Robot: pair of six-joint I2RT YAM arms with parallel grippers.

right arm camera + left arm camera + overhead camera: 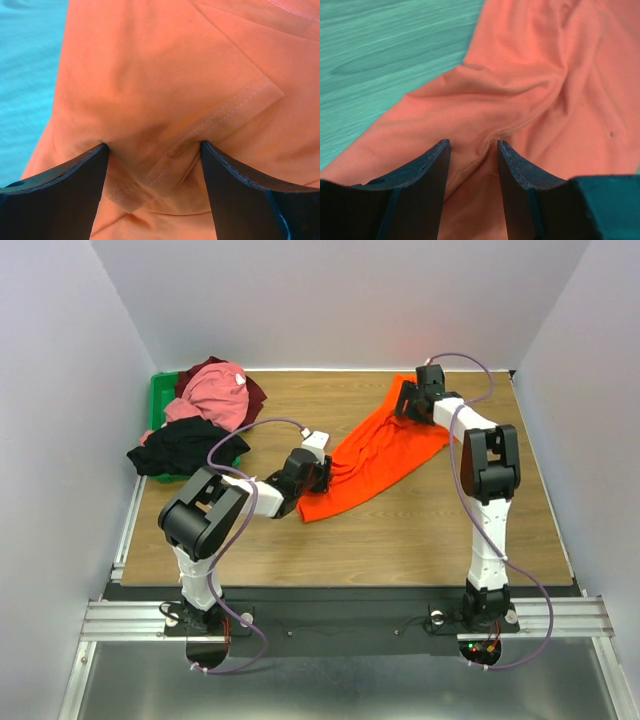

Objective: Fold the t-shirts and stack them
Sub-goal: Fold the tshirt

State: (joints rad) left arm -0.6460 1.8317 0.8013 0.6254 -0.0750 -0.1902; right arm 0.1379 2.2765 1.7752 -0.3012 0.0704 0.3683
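The bright orange t-shirt (385,455) lies stretched diagonally across the table's middle. My left gripper (325,472) is at its near left end. In the left wrist view the gripper (473,145) is open, pressed on the orange cloth (540,90), with a raised fold between the jaws. My right gripper (405,405) is at the shirt's far right end. In the right wrist view it (154,146) is wide open, with a stitched hem of the shirt (165,90) bunched between the fingers. The pink shirt (215,395), dark maroon shirt (256,396) and black shirt (180,447) lie heaped at the far left.
A green plastic bin (160,400) sits under the heap of shirts at the table's far left corner. Bare wooden table (400,535) lies in front of the orange shirt. White walls close in the left, right and back sides.
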